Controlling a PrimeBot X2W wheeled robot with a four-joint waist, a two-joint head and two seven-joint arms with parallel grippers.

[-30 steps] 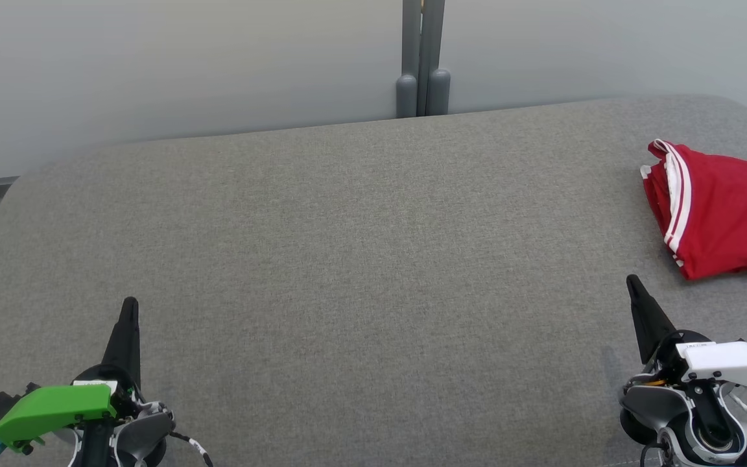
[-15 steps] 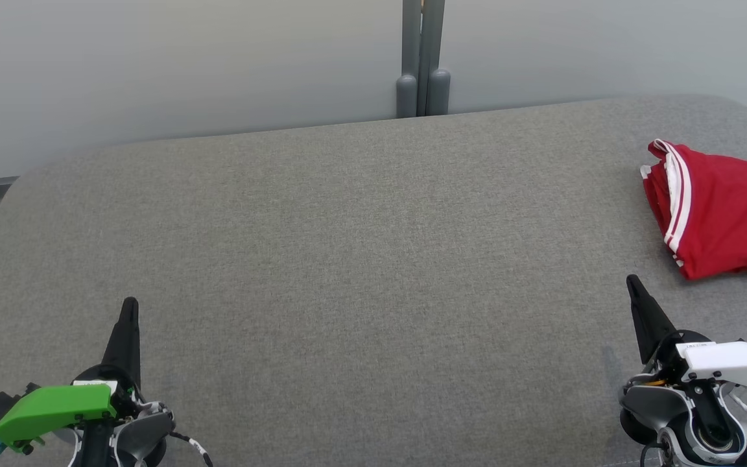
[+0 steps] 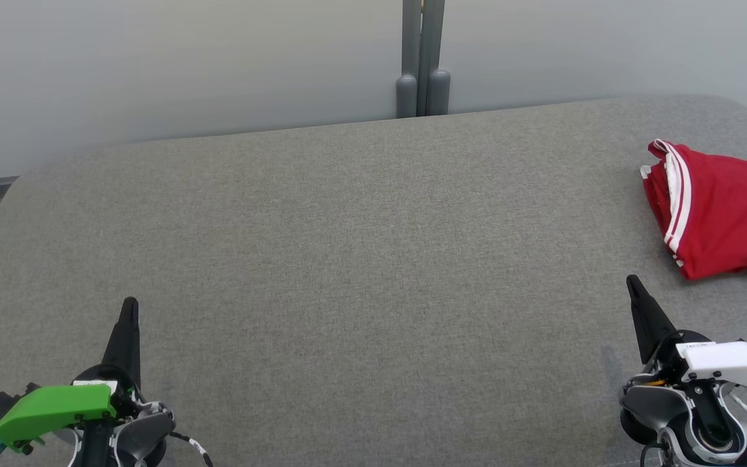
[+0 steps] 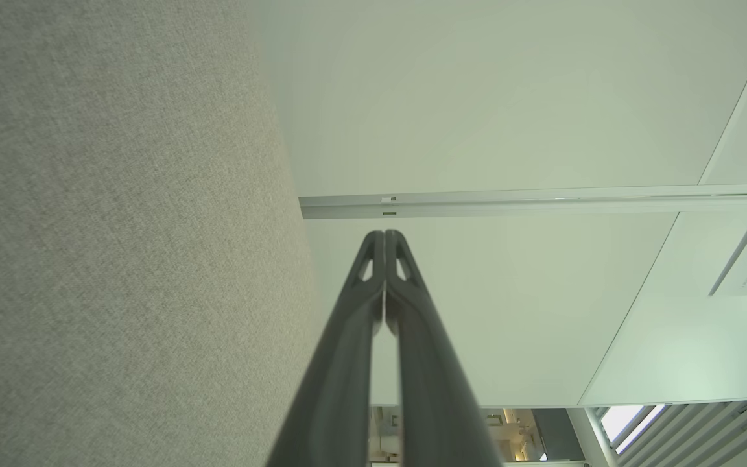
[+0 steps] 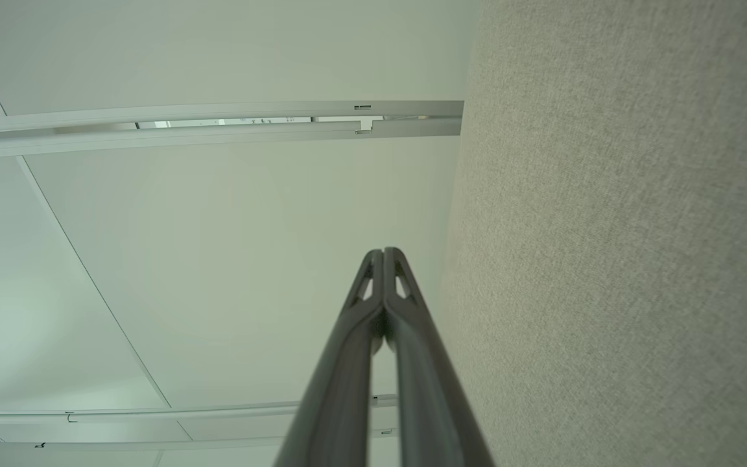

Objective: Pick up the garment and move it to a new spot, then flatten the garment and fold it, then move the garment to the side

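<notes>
The garment (image 3: 723,214) is red with white stripes and lies folded in a compact pile at the far right of the grey padded surface (image 3: 360,259), running off the head view's right edge. My right gripper (image 3: 633,282) rests at the lower right, a short way in front of the garment and apart from it, fingers pressed together and empty. At the lower left my left gripper (image 3: 130,303) is likewise shut on nothing. The wrist views show each pair of tips touching: left gripper (image 4: 384,235), right gripper (image 5: 383,251).
A pale wall with a grey vertical post (image 3: 422,58) stands behind the surface's far edge. The surface has rounded corners and drops off at left and right. A wide stretch of bare grey fabric lies between the two grippers.
</notes>
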